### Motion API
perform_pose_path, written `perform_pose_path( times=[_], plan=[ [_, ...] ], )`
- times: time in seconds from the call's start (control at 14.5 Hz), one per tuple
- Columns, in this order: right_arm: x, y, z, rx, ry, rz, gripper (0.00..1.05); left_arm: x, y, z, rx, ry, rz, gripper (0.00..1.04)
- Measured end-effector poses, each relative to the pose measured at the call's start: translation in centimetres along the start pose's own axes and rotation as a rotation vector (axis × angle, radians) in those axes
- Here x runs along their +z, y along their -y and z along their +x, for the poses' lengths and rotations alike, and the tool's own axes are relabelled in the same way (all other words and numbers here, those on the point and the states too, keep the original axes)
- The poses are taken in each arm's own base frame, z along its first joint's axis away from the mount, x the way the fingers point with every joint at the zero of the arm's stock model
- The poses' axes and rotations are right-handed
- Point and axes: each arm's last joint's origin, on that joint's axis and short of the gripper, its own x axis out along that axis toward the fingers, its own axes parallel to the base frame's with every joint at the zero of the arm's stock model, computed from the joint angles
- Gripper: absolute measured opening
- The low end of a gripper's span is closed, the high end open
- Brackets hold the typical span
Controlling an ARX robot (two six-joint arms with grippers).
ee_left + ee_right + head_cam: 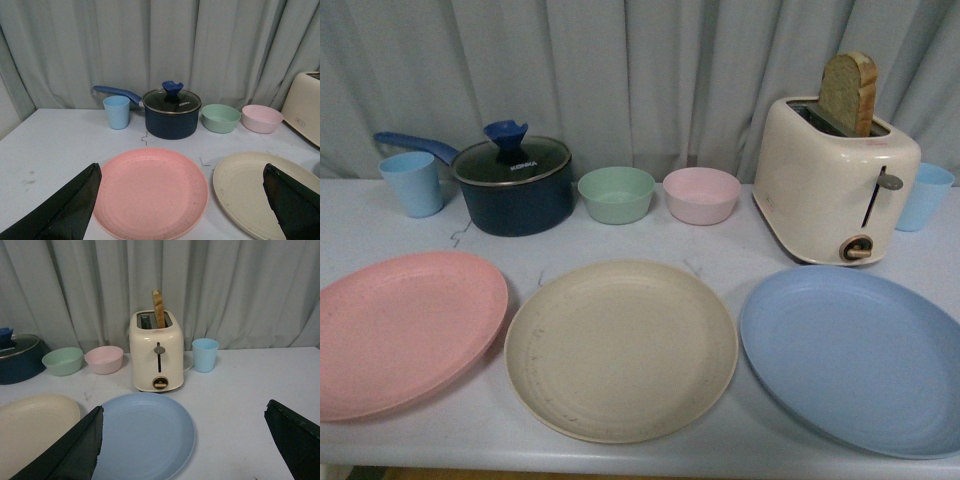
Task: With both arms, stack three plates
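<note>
While the pink plate [405,330] lies at the lower left of the front view, the beige plate [620,350] sits just beside it at lower centre and the blue plate [860,360] at lower right, cut by the frame edge. All three rest flat, hollow side up; being round, they show no long axis and point no way. Behind them on the white table [720,250] stand a blue cup [412,183], a dark pot [515,190] with its handle pointing upper left, a green bowl [616,194], a pink bowl [701,195], a cream toaster [835,180] holding bread [848,92], and a second blue cup [924,195]. The left gripper [181,170] has its fingers spread wide, the pink plate showing between them; the right gripper [184,409] is likewise spread, with the blue plate between its fingers.
</note>
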Motion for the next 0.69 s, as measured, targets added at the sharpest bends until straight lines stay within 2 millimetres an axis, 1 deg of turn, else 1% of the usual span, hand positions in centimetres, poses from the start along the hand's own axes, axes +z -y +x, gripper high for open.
perform_pose_path(
  times=[0.69],
  plan=[
    [0.0,0.0,0.0,0.0,0.0,0.0,0.98,0.0,0.0,0.0,0.0,0.0,0.0,0.98]
  ],
)
